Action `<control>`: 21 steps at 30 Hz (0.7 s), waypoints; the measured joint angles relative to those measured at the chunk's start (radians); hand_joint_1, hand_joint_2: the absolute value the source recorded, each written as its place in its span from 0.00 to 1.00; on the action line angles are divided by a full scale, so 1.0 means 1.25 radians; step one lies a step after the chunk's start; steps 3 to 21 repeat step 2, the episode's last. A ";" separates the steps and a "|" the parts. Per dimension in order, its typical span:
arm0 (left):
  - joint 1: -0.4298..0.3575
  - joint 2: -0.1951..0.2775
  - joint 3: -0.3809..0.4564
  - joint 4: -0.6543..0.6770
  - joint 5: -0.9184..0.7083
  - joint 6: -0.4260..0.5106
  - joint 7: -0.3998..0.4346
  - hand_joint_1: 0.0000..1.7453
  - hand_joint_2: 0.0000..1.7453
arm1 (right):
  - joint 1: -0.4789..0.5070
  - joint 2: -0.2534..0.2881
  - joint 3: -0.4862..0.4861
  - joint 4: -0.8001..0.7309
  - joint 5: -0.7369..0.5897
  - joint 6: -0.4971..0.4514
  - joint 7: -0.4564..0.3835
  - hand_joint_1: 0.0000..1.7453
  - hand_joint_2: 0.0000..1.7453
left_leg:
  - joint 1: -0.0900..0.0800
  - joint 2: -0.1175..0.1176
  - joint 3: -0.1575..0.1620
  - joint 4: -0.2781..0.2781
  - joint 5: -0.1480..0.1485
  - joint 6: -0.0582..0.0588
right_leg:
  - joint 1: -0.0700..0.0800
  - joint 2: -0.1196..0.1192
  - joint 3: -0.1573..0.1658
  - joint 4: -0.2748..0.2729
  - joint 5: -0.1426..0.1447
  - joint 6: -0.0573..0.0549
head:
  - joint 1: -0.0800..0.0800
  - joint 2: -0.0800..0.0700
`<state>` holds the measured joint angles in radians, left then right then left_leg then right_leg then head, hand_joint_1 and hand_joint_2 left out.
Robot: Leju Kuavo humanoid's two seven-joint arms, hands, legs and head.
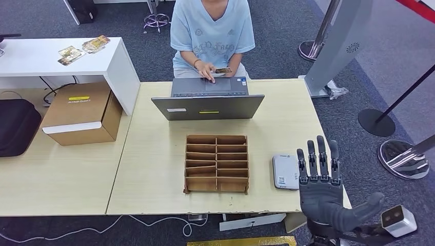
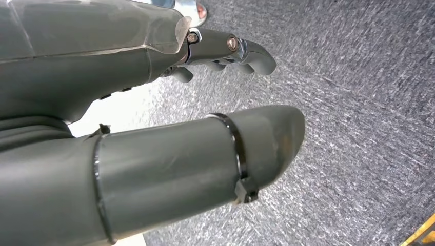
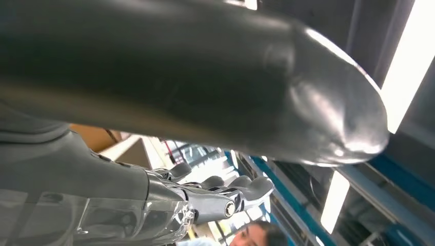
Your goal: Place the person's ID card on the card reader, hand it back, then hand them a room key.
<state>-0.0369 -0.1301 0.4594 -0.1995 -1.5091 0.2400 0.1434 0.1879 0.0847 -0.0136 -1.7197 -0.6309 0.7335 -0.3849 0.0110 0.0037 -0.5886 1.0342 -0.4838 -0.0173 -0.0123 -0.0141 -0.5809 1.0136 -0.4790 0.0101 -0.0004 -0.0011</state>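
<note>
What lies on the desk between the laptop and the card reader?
In the head view, the brown slotted card rack stands between the laptop and the card reader, with bare desk around it.

On the table, the card reader lies right of the divided tray, laptop behind.

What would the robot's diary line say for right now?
right hand: open, raised beside card reader | ID card: in person's hand | left hand: holds nothing
</note>
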 joint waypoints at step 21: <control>0.000 0.000 -0.001 0.000 -0.007 0.001 0.000 0.00 0.00 | 0.004 0.003 -0.003 0.014 0.056 0.032 0.001 0.00 1.00 | 0.000 0.000 0.000 0.000 0.000 0.000 | 0.000 0.000 0.000 0.000 0.000 0.000 | 0.000 0.000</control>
